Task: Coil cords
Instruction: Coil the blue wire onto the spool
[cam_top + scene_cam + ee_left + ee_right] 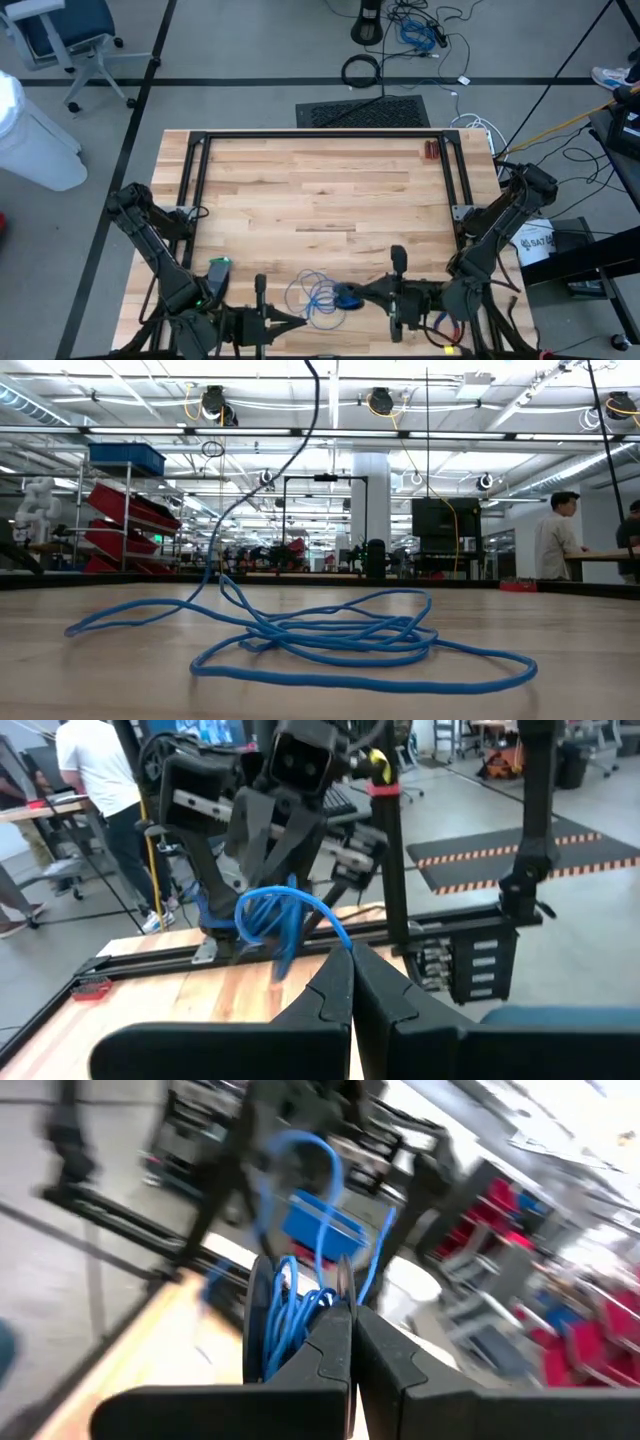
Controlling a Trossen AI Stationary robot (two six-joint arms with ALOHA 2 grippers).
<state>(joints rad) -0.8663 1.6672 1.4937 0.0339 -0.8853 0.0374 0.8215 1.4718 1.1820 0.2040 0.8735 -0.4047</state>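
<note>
From above: blue cord [318, 296] loose on the near table edge between right gripper [352, 297] and left gripper [300, 320], right one touching it. Low down: loops sprawling sideways. Right wrist: pinched shut on strands. Left wrist: shut on a strand

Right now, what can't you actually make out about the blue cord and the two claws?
- Right claw: whether it pinches the blue cord; right wrist view blurred by motion.
- Cord's ends: too thin in the high view; the low view's upper edge cuts off a rising strand.
- Left claw: shut, a blue strand visibly coming out of its fingertips.
</note>
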